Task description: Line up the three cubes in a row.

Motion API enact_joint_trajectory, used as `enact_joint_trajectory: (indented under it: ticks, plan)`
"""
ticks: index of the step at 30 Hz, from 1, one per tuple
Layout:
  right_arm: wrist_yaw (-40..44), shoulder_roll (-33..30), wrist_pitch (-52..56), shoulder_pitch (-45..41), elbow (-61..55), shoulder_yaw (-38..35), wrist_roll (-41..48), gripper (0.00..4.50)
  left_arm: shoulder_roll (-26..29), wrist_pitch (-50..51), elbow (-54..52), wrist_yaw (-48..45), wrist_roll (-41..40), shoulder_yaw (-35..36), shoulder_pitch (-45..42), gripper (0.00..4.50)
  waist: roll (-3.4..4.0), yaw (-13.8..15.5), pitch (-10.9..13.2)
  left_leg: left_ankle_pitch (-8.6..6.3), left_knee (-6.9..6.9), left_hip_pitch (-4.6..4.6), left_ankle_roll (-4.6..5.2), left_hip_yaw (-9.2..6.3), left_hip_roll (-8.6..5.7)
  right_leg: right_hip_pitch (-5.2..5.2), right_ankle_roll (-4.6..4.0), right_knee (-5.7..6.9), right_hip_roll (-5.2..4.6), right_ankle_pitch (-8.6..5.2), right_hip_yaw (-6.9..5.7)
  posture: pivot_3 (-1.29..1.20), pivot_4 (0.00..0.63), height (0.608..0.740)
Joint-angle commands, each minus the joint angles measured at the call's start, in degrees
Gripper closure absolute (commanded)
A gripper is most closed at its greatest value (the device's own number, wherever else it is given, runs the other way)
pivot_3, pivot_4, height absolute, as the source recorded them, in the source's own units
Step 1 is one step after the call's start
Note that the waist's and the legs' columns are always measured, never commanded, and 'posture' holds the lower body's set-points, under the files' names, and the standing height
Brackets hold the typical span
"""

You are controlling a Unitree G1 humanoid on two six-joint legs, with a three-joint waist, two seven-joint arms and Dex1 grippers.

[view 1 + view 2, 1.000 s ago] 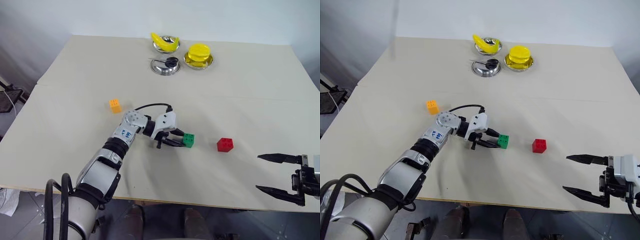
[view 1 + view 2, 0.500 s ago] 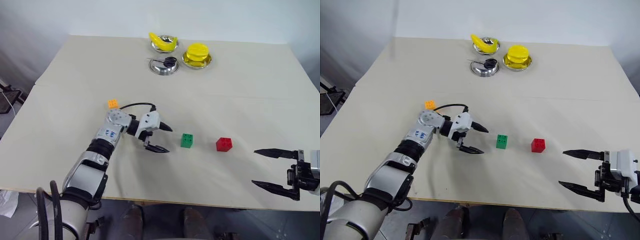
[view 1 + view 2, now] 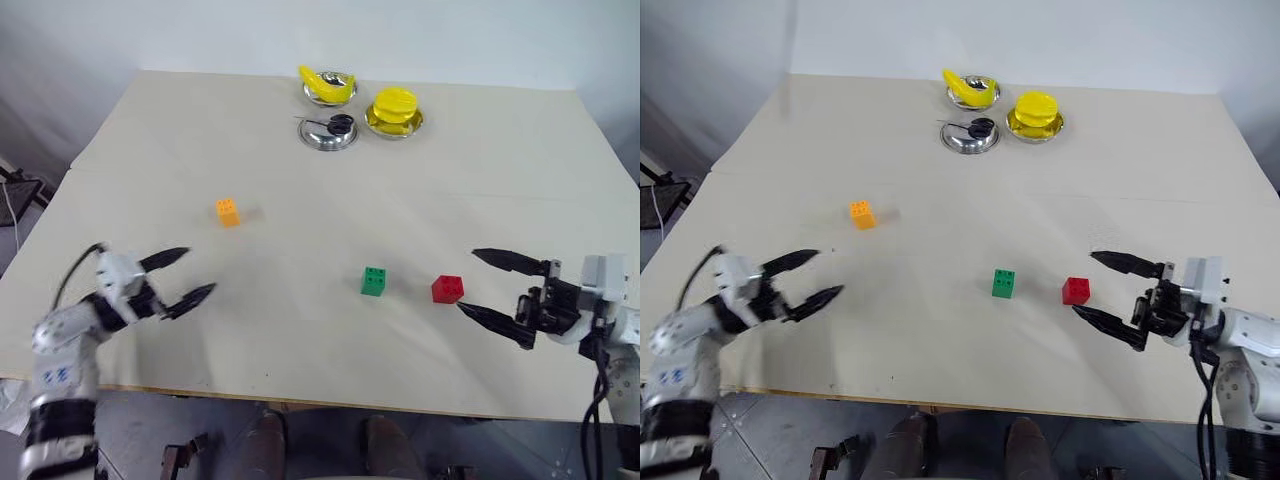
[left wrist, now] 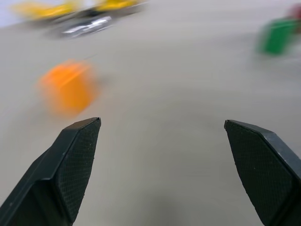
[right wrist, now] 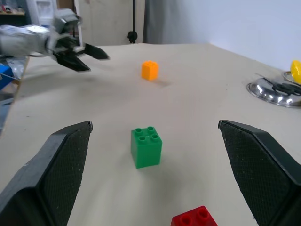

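Three studded cubes sit on the beige table (image 3: 300,330): the orange cube (image 3: 228,212) at the left, the green cube (image 3: 375,281) in the middle, and the red cube (image 3: 447,289) just right of the green one. Near the table's left front edge my left gripper (image 3: 200,270) hovers open and empty, well left of the green cube and in front of the orange one (image 4: 68,89). From the right, my open right gripper (image 3: 467,280) points at the red cube, its fingertips close beside it. In the right wrist view the green cube (image 5: 146,146) and red cube (image 5: 195,218) lie between the fingers.
Three steel bowls stand at the table's far side: one with a black item (image 3: 330,132), one with a yellow banana-like item (image 3: 333,88), one with a round yellow item (image 3: 396,112). The table's front edge runs just below both grippers.
My left gripper let go of the green cube, opened, and swung far left toward the table's front left edge. The right gripper moved in toward the red cube. The cubes stayed put.
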Motion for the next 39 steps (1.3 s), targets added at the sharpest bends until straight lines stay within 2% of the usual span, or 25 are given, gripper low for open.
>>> enact_joint_trajectory:
  ticks: [1,8,13,17,22,24,26,30,39]
  plan:
    - [-2.2,1.4,-1.9,-0.2,-1.0,0.0,-1.0,0.0,-2.4,1.9,-4.6,9.5,-2.4,7.7,7.6,0.02,0.0,0.0,0.0,-0.04,-0.02,0.0,0.07,0.0,0.0,0.0,0.0,-0.01,0.0,0.0,0.0,0.0,0.15,0.74]
    - [-3.2,2.4,-3.7,0.6,-1.9,0.7,-2.3,0.0,-6.0,2.9,-11.6,16.9,-1.2,8.3,15.8,0.02,-0.02,0.5,0.0,-0.08,0.02,0.02,0.1,-0.01,-0.03,0.08,-0.01,-0.05,-0.01,0.0,-0.02,0.0,0.15,0.74]
    - [-2.4,1.4,-2.9,0.1,-1.7,1.2,-2.0,0.0,-6.2,11.7,-15.6,23.4,-0.2,0.5,4.5,0.02,-0.01,0.9,0.0,-0.06,0.03,0.04,0.07,-0.04,-0.04,0.1,0.0,0.0,0.01,0.0,-0.04,0.0,0.15,0.74]
    - [-2.3,1.1,-2.7,-0.5,-1.6,1.2,-2.0,0.0,-8.2,23.9,-20.4,31.2,-0.2,-5.2,-3.6,0.02,-0.06,0.2,0.0,-0.05,0.03,0.04,0.06,-0.02,-0.05,0.09,0.01,0.0,0.01,0.03,-0.01,0.0,0.15,0.74]
    - [-2.3,0.8,-2.6,-1.2,-1.5,1.6,-2.2,0.0,-12.3,36.6,-20.9,43.7,3.9,-10.5,-13.6,0.02,-0.06,-0.2,0.0,0.0,0.03,0.03,-0.05,0.03,-0.03,0.0,0.01,0.05,0.03,0.02,0.01,0.0,0.15,0.74]
    - [-2.4,0.7,-2.3,-1.2,-1.7,1.7,-2.1,0.0,-16.1,38.9,-18.6,50.2,4.6,-9.8,-17.5,0.02,-0.06,-0.1,0.0,0.01,0.05,0.03,-0.05,0.03,-0.03,0.0,0.01,0.05,0.04,0.02,0.02,0.0,0.15,0.74]
    - [-2.3,0.6,-2.2,-1.1,-2.0,1.9,-2.1,0.0,-19.2,38.1,-16.4,54.5,5.9,-9.4,-20.1,0.02,-0.08,0.1,0.0,0.02,0.08,0.02,-0.07,0.03,-0.04,0.0,0.01,0.04,0.04,0.02,0.01,0.0,0.15,0.74]
    - [-3.3,1.0,-2.0,-0.5,-3.3,1.8,-1.9,0.0,-22.1,36.1,-12.3,55.2,7.9,-11.9,-23.2,0.02,-0.08,0.3,0.0,0.06,0.08,0.0,-0.15,0.04,-0.06,0.0,0.01,0.01,0.03,0.02,0.01,0.0,0.15,0.74]
    - [-5.0,2.4,-2.1,2.2,-5.6,1.9,-1.7,0.0,-24.8,27.8,2.2,58.4,13.3,-14.6,-31.1,0.02,-0.1,0.4,0.0,0.09,0.07,-0.03,-0.2,0.04,-0.08,0.01,0.03,-0.04,0.02,0.03,0.0,0.0,0.15,0.74]
